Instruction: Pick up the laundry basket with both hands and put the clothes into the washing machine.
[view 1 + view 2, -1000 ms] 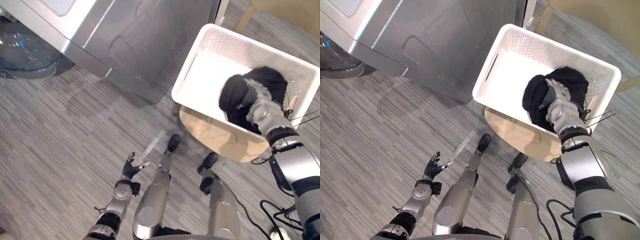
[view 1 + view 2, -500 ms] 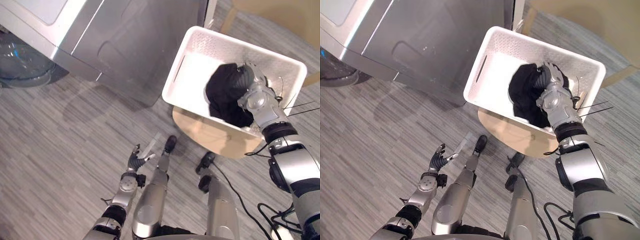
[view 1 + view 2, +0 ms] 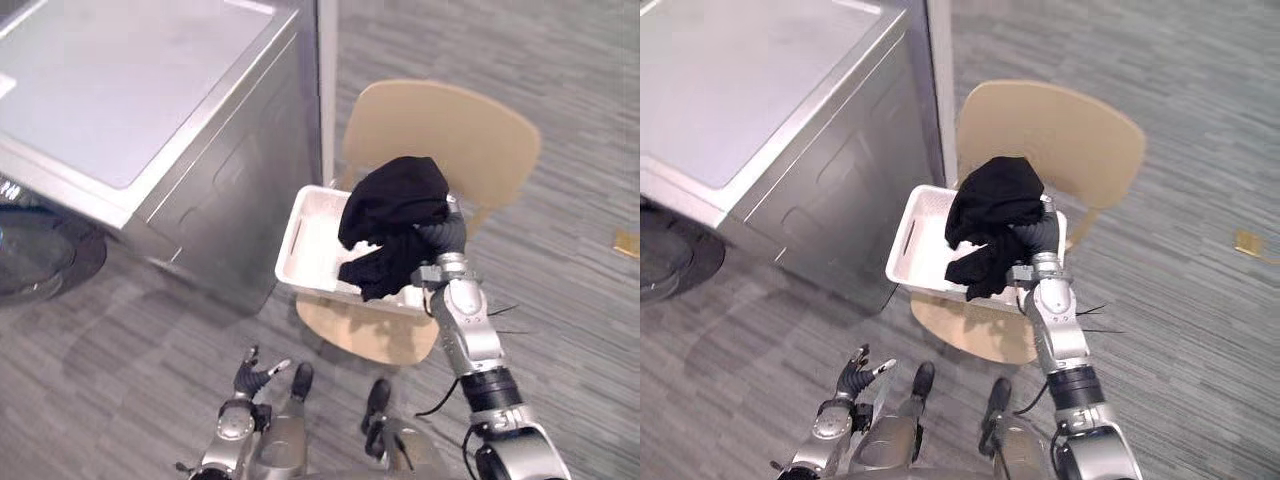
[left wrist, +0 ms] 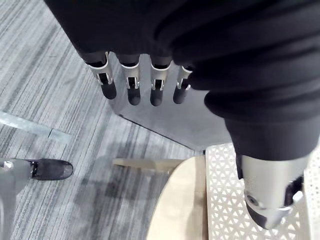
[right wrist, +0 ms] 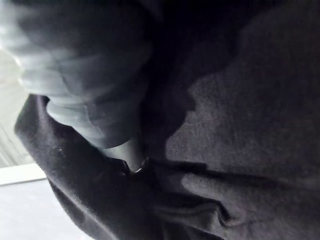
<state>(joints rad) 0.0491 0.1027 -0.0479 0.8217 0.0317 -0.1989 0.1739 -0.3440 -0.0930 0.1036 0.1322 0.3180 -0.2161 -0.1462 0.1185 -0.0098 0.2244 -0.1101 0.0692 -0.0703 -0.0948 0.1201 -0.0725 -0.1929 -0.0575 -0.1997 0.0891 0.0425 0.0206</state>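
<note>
Washing machine [image 3: 130,110], grey, stands just beside the basket [image 3: 295,240]; its round dark door [image 3: 35,255] is round the corner from the basket. Chair [image 3: 450,130] is under the basket, which sits on the seat. Black clothes [image 3: 392,205] hang above the basket, clear of its rim, draped over the right hand [image 3: 445,238]. Its fingers are buried in cloth, gripping it. Left hand [image 3: 252,373] is out in front of the basket, fingers slack, empty. My read: carry the bundle high past the machine's corner, trailing end clear, then lower to the door

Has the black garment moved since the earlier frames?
Yes. The black garment lay inside the white basket; now it hangs above the basket's rim, raised on the right hand.
</note>
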